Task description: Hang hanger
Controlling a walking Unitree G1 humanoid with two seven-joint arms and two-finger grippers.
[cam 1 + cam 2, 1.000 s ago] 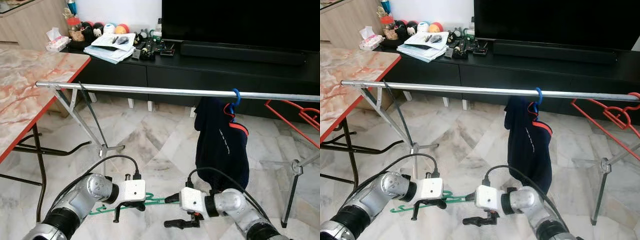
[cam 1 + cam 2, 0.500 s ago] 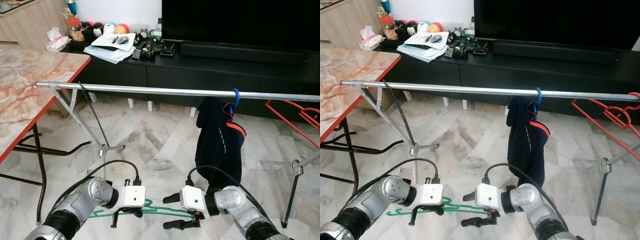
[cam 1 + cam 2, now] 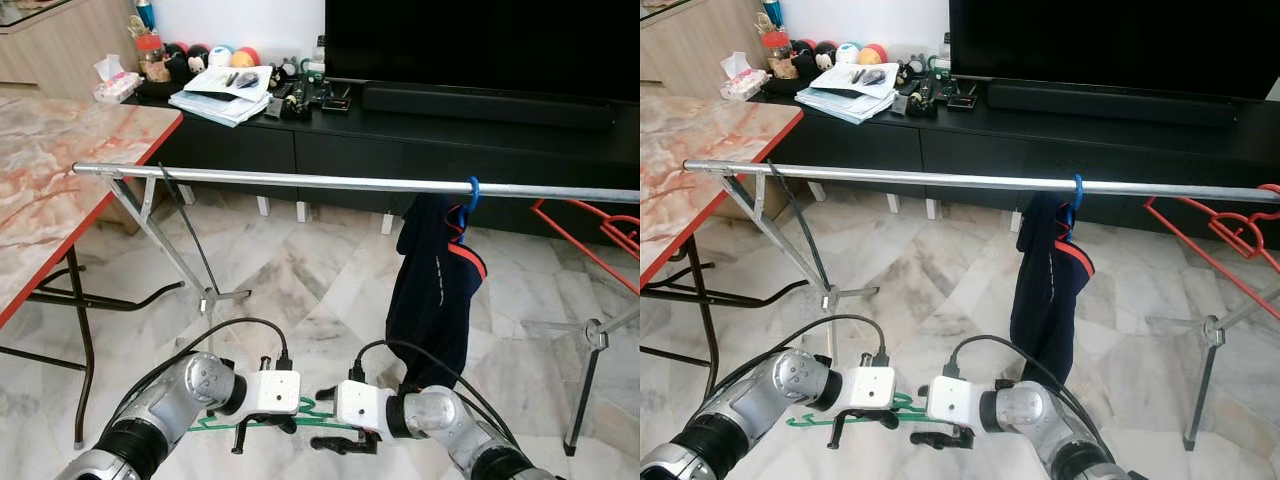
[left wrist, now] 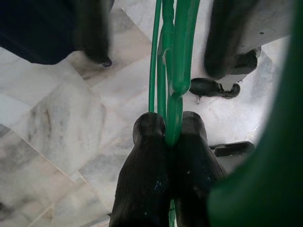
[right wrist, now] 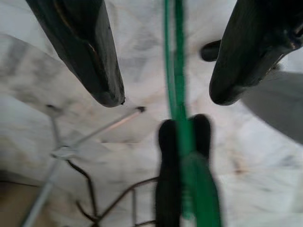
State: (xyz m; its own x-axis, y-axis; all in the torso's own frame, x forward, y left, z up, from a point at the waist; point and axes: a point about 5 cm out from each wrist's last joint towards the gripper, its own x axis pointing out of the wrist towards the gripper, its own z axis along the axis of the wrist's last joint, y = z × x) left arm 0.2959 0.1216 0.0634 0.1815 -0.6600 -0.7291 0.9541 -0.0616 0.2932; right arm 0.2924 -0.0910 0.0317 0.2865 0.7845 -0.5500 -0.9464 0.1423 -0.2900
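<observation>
From the head views, the left hand point(image 3: 262, 428) is holding the thin green plastic hanger point(image 3: 305, 414) low over the marble floor point(image 3: 300, 290), well below the long silver clothes rail point(image 3: 300, 181). The right hand point(image 3: 335, 438) has slid leftward since a second ago and is now sitting just beside the left one, its fingers spread either side of the hanger. The dark navy garment point(image 3: 435, 290) hanging from the blue hook point(image 3: 471, 194) has swung narrower.

In the left wrist view, both fingers point(image 4: 147, 175) are pinching the hanger.

In the right wrist view, the fingers point(image 5: 83, 47) are standing wide, the hanger running between them.
</observation>
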